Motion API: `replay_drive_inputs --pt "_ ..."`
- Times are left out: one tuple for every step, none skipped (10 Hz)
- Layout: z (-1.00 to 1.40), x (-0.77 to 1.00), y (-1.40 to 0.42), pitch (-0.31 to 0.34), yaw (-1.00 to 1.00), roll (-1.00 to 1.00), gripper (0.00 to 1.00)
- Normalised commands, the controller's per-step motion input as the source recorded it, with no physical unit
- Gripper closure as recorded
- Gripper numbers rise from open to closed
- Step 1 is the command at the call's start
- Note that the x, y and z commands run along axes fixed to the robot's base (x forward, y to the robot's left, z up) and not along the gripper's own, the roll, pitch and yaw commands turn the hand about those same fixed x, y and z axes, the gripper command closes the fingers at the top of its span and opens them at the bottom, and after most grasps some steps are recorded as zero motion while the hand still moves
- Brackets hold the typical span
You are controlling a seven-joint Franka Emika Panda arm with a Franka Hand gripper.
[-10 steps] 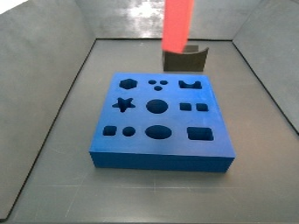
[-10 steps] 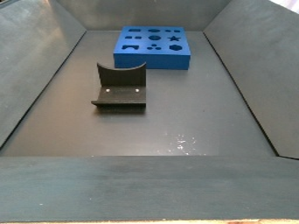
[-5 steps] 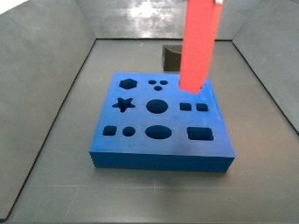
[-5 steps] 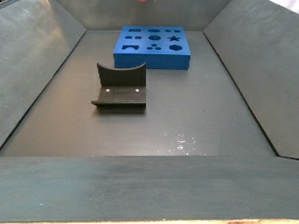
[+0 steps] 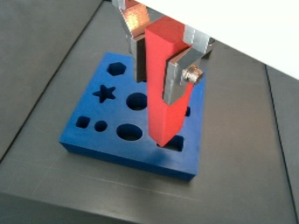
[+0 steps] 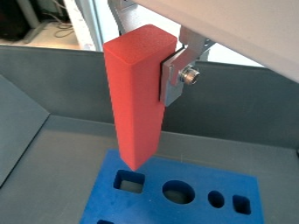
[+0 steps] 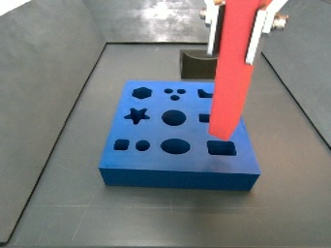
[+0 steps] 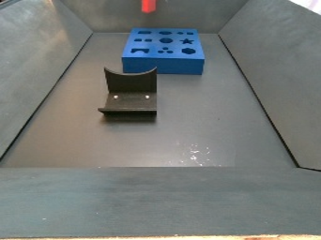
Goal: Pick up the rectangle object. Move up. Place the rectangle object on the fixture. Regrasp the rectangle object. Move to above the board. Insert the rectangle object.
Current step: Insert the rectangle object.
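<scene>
Rectangle object [image 7: 233, 68] held vertical, upper end clamped between end effector [image 7: 241, 14] fingers [image 5: 177, 75], lower tip suspended over a square hole near the edge of the board [image 7: 142, 161], apart from its surface, fixture [image 8: 128, 94] on grey floor, well apart from board.

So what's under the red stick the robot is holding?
The gripper holds the rectangle object upright, its lower end hanging above the board, near a rectangular hole. The bar hides some holes behind it, and partly hides the fixture.
</scene>
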Motion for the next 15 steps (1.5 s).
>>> replay_drive_inputs --pt "0.0 0.0 0.0 0.0 -0.03 0.0 1.0" --pt "-0.05 0.05 0.0 0.0 -0.31 0.0 1.0" --pt "-0.1 0.16 0.0 0.0 -0.47 0.0 1.0" --pt "-0.13 0.2 0.0 0.0 -0.55 0.03 1.0" --pt "-0.12 0.2 0.0 0.0 -0.65 0.03 1.0" --pt "-0.14 0.23 0.0 0.037 -0.64 0.04 1.0" --pt "-0.15 0.23 0.0 0.089 -0.61 0.04 1.0" --pt "-0.15 0.2 0.0 0.114 -0.63 0.08 1.0" --pt "-0.13 0.21 0.0 0.111 -0.69 0.08 1.0" --pt "-0.1 0.19 0.0 0.117 -0.71 0.09 1.0" --pt "-0.02 0.18 0.0 0.12 -0.62 0.05 1.0" --pt "0.0 0.0 0.0 0.031 -0.05 0.0 1.0" --pt "0.0 0.0 0.0 0.0 -0.02 0.0 1.0" --pt "0.0 -0.02 0.05 0.0 -0.39 0.0 1.0" --pt "0.0 0.03 0.07 0.011 -0.39 0.0 1.0"
